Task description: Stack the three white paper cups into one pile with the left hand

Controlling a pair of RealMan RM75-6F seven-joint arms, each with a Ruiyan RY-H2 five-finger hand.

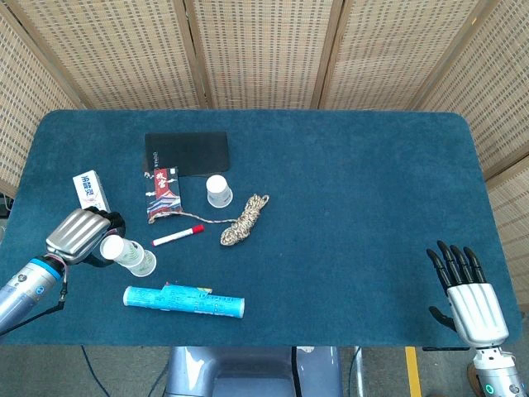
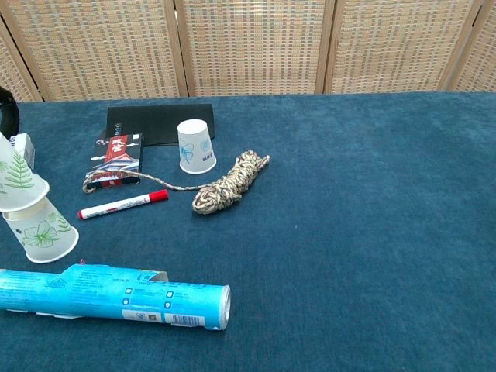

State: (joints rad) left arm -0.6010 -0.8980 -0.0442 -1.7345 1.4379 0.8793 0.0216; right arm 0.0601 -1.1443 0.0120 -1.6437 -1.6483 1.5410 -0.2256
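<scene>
My left hand grips a white paper cup with a green leaf print near the table's front left. That cup sits tilted, upside down, on top of a second leaf-print cup, which stands upside down on the cloth. In the chest view only dark fingertips of that hand show at the left edge. The third white cup, with a blue print, stands upside down farther back, beside the rope. My right hand hovers at the front right, fingers apart and holding nothing.
A blue tube lies along the front edge, just before the cups. A red marker, a coiled rope, a red packet, a black notebook and a white carton lie around them.
</scene>
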